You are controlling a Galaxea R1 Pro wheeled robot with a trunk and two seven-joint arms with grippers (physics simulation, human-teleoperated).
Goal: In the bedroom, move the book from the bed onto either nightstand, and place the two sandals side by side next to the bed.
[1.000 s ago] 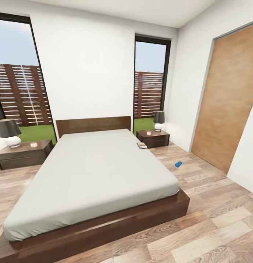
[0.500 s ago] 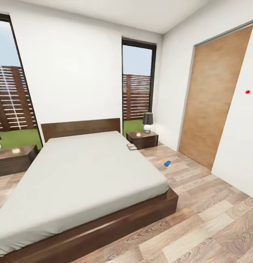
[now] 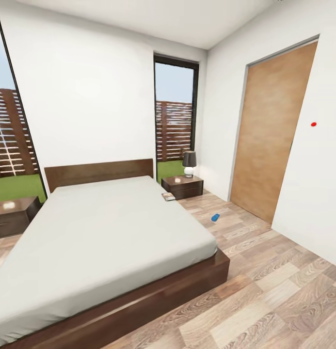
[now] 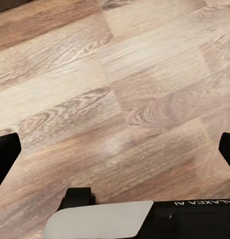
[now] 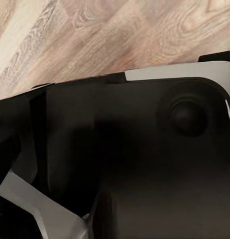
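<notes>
The bed (image 3: pixel 104 232) has a grey mattress on a dark wooden frame and fills the left of the head view. The book (image 3: pixel 168 196) lies on the mattress's far right corner, close to the right nightstand (image 3: pixel 182 186). The left nightstand (image 3: pixel 12 213) stands at the picture's left edge. One blue sandal (image 3: pixel 215 217) lies on the wood floor to the right of the bed; the other sandal is out of view. In the left wrist view my left gripper (image 4: pixel 115 152) is open over bare floor, its black fingertips (image 4: pixel 5 154) at the picture's two sides. The right wrist view faces dark robot body.
A lamp (image 3: pixel 189 162) stands on the right nightstand. A wooden door (image 3: pixel 269 131) is set in the right wall, with a small red dot (image 3: pixel 313 124) beside it. Plank floor (image 3: pixel 264 281) stretches between the bed's right side and that wall. Tall windows flank the headboard.
The whole head view has slid left, so the camera has turned right. Book and sandal lie where they were.
</notes>
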